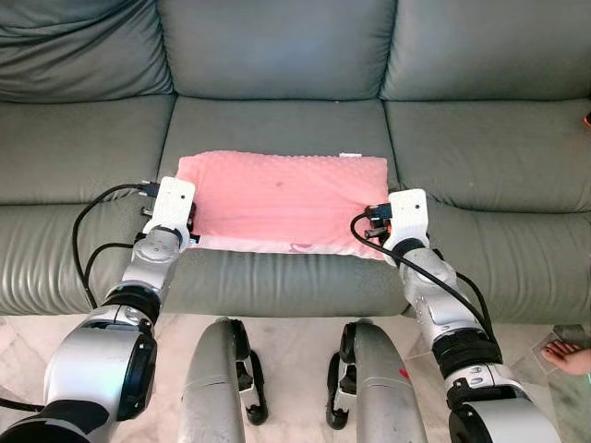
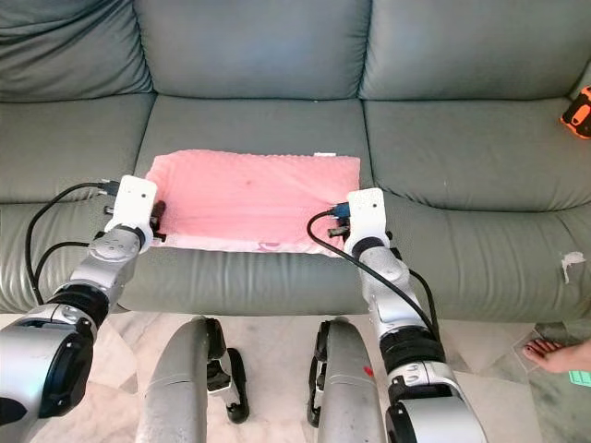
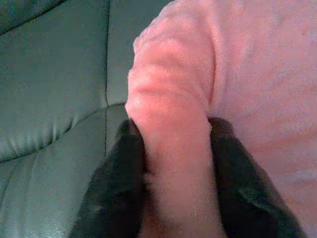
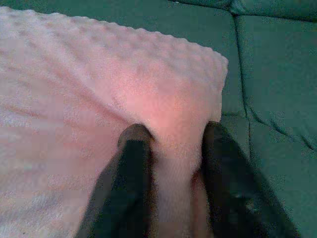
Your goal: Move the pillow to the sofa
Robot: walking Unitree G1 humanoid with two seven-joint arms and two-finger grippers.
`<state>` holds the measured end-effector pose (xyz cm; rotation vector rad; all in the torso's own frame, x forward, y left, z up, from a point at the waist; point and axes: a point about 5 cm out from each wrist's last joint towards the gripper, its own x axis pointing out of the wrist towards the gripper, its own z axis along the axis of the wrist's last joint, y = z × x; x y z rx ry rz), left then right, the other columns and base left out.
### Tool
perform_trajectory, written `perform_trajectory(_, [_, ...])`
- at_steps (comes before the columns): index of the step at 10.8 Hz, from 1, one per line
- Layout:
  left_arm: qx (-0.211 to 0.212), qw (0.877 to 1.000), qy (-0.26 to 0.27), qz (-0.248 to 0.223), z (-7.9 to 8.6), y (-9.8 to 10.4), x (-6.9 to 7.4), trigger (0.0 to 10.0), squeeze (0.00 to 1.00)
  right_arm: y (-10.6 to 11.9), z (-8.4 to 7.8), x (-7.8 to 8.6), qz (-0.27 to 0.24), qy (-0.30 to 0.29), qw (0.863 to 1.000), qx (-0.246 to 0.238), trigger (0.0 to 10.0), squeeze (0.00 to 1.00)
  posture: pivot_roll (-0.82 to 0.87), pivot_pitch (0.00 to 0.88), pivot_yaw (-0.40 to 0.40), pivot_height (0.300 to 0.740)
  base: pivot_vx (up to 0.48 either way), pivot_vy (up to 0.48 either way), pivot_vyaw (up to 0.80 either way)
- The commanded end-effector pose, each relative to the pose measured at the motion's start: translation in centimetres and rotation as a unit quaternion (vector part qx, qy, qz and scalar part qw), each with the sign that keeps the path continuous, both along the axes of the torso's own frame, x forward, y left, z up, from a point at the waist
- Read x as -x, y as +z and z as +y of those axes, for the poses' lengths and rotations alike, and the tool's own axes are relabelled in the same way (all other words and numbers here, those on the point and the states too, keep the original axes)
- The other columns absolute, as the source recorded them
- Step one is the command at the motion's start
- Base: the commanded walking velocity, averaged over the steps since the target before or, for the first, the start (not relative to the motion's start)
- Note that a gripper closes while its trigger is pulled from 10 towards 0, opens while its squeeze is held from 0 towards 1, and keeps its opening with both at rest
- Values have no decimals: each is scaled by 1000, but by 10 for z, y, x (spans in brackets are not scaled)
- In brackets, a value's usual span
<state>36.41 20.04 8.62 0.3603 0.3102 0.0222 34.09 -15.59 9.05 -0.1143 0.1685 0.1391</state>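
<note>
far left of the grey-green sofa point(image 1: 83, 148) cut off at the frame edge, armrest out of sight. on the middle seat cushion point(image 1: 277, 125), a flat pink pillow point(image 1: 277, 198) lying with its near edge at the cushion's front lip. at its left end, left gripper point(image 3: 173, 163) clenched on a bunched roll of pink fabric, one black finger point(image 3: 121, 183) on each side, fingertips partly buried in the fluff and hard to make out; from the head views, fingers hidden behind the white wrist housing point(image 1: 170, 209), black cables looping off it. below, between the arms, two silver legs point(image 1: 217, 378) on pale marbled floor point(image 1: 295, 341), cut off by the bottom edge. at the pillow's right end, right gripper point(image 4: 173, 148) likewise pinching a fold of the dimpled pink cover near its corner, dark fingers point(image 4: 133, 168) pressed into the cloth. further right, a small orange object point(image 2: 578, 111) on the right seat, clipped by the frame, too little visible to identify. at the lower right corner, a person's bare foot point(image 1: 565, 355) on the floor, rest of the person out of frame.
</note>
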Motion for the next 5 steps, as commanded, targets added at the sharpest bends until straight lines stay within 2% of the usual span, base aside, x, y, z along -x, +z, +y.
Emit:
perform_trajectory(1, [-22,999,19,28,14,-10,8,10000,1000,-4,-8,2,3,-24,1000,-1,10000,1000,-40,300,10,635,0,0,0])
perform_trajectory(2, [-36,999,22,29,17,-10,8,10000,1000,-4,-11,2,0,-31,1000,4,10000,1000,-42,291,9,635,0,0,0])
perform_trajectory(5, [-40,998,26,28,19,-9,8,10000,1000,-3,-12,2,-5,-40,999,3,10000,1000,-37,267,-1,635,0,0,0])
